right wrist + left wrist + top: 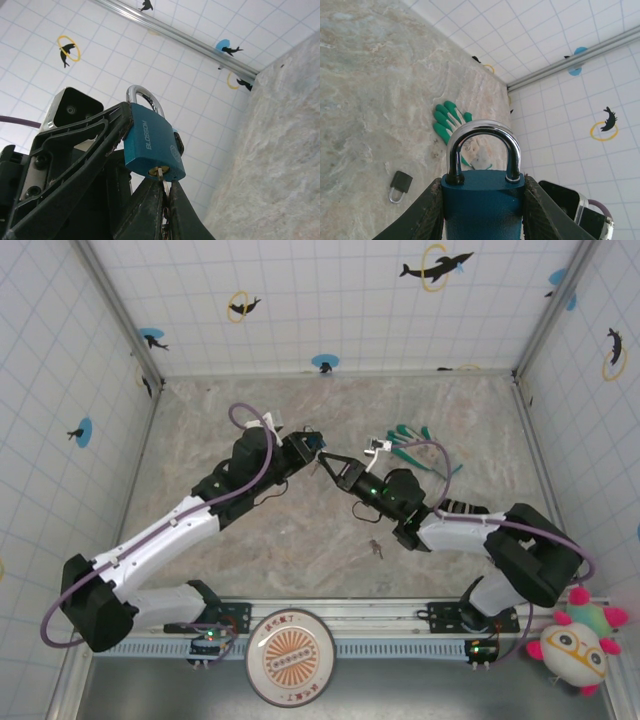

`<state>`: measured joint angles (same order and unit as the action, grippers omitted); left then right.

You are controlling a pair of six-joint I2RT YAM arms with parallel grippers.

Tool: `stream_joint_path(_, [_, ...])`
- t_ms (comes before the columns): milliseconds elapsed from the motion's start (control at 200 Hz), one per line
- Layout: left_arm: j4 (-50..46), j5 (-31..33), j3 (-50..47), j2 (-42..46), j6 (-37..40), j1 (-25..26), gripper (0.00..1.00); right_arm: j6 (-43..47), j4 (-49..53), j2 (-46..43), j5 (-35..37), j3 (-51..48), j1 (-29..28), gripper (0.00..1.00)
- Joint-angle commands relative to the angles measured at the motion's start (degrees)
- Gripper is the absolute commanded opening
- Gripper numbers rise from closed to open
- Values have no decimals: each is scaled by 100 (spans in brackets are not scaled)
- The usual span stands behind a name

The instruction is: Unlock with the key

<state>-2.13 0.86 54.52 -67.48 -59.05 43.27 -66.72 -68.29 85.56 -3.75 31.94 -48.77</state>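
Observation:
A blue padlock (482, 205) with a silver shackle (482, 132) is clamped by its sides between the fingers of my left gripper (482, 187) and held above the table. In the right wrist view the padlock (150, 142) hangs with its brass keyhole facing down. The thin silvery key (162, 179) sticks into that keyhole, and my right gripper (165, 189) is shut on the key's lower part. From above, the left gripper (312, 446) and the right gripper (326, 461) meet tip to tip over the middle of the table.
A green-and-white glove (408, 446) (446, 120) lies flat behind the right arm. A small dark padlock (400, 183) lies on the marble table (220, 560); a small dark item (376, 547) lies near the front. Tiled walls enclose the table. A plush toy (575, 645) sits front right.

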Motion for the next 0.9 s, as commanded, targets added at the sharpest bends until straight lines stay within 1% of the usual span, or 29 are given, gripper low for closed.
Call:
stream_joint_path(0, [35, -968, -97, 189, 42, 314, 0, -309, -518, 187, 303, -29, 192, 0])
stream_joint_path(240, [125, -1035, -99, 219, 95, 305, 0, -421, -662, 314, -50, 117, 197, 0])
stream_joint_path(335, [75, -1001, -68, 218, 95, 296, 0, -435, -619, 339, -56, 137, 199, 0])
stream_joint_path(450, [-82, -917, -40, 217, 52, 270, 0, -289, -326, 246, 20, 104, 194, 0])
stream_joint_path(575, [-299, -825, -10, 201, -56, 218, 0, 144, 465, -33, 139, 111, 175, 0])
stream_joint_path(631, [-355, -825, -14, 167, -84, 201, 0, 487, 1076, -241, 271, 152, 119, 0])
stream_joint_path(766, [-500, -833, 7, 74, -190, 175, 0, 1424, 2496, -704, 777, 344, -106, 1])
stream_joint_path(896, [-603, -830, -3, -12, -295, 149, 0, 2109, 3396, -968, 1296, 498, -326, 3])
